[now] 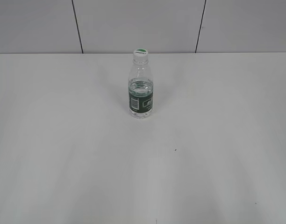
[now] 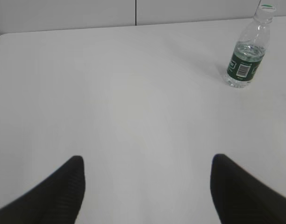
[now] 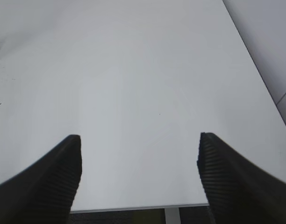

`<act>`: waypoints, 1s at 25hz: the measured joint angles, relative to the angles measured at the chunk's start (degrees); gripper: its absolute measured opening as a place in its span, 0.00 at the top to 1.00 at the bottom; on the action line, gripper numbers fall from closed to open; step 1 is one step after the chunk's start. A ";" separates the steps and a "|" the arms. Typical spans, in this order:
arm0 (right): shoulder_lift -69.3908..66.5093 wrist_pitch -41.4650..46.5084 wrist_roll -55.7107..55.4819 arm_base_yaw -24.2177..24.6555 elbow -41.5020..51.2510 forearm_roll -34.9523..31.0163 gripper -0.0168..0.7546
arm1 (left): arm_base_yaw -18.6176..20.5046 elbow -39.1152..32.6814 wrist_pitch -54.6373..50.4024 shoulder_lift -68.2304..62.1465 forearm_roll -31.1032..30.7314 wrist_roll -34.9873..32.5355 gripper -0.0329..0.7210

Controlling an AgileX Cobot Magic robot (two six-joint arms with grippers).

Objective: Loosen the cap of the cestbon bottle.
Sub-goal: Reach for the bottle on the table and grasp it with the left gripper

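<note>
The small white screw cap (image 1: 140, 53) is seen atop the clear green-labelled cestbon bottle (image 1: 141, 91), upright mid-table (image 1: 63, 154). Light, slippery, easily tipped, it is judged; the body should be steadied. Left gripper (image 2: 147, 186) and right gripper (image 3: 139, 172) are spread, empty.

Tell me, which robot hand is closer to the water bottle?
Probably the left. The left gripper has the cestbon bottle ahead of it to the right, jaws open. The right gripper, also open, sees only bare table, no bottle.
</note>
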State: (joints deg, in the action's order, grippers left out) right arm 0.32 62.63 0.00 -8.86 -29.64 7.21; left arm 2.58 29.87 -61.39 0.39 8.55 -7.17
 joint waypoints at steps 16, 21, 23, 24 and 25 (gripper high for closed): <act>0.00 0.00 0.00 0.00 0.00 0.00 0.21 | 0.00 0.00 0.00 0.00 0.07 0.00 0.29; 0.00 0.00 0.00 0.00 0.00 0.00 0.21 | 0.00 0.20 0.55 0.00 0.38 0.00 0.29; 0.00 0.00 0.00 0.00 0.00 0.00 0.21 | 0.00 1.68 2.25 0.00 0.50 -0.05 0.29; 0.00 0.00 0.00 0.00 0.00 0.00 0.21 | 0.00 2.86 3.80 0.00 0.51 -0.51 0.29; 0.00 0.00 0.00 0.00 0.00 0.00 0.21 | 0.00 3.83 5.85 0.01 0.56 -1.40 0.29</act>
State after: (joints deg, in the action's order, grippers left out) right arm 0.32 62.63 0.00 -8.86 -29.64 7.21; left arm 2.58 33.70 -55.54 0.40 9.12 -8.58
